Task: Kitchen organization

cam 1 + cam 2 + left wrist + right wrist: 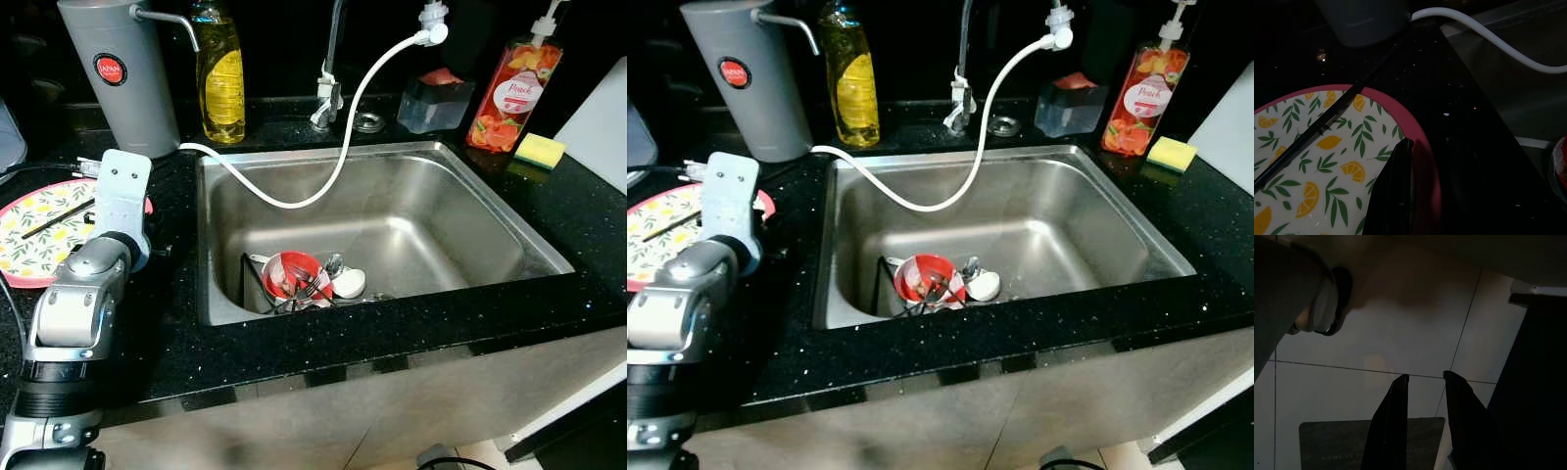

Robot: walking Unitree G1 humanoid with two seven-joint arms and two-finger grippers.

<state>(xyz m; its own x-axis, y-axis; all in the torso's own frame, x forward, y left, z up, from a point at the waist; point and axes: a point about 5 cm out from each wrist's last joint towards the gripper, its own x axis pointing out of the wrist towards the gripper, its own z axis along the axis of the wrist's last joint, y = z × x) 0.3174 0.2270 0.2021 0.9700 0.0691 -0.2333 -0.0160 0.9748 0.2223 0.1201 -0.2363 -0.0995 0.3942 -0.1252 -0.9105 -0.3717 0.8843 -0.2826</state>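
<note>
A round plate (39,230) with a lemon print and a pink rim lies on the black counter left of the sink, and a dark chopstick (59,217) rests across it. My left arm (120,196) reaches over the counter above the plate's near right edge. In the left wrist view my left gripper (1427,144) is open, with the pink rim of the plate (1327,161) running between its two prongs and the chopstick (1317,127) just beyond. A red bowl (292,274), cutlery (312,286) and a white piece (348,284) lie in the sink's (411,196) front left corner. My right gripper (1425,377) hangs idle and open over the floor.
Along the back of the counter stand a grey jug (122,78), a yellow soap bottle (220,73), the faucet (328,93), a clear holder (436,98) and a peach dispenser (514,93). A white hose (333,176) droops into the sink. At the right sits a yellow sponge (539,150).
</note>
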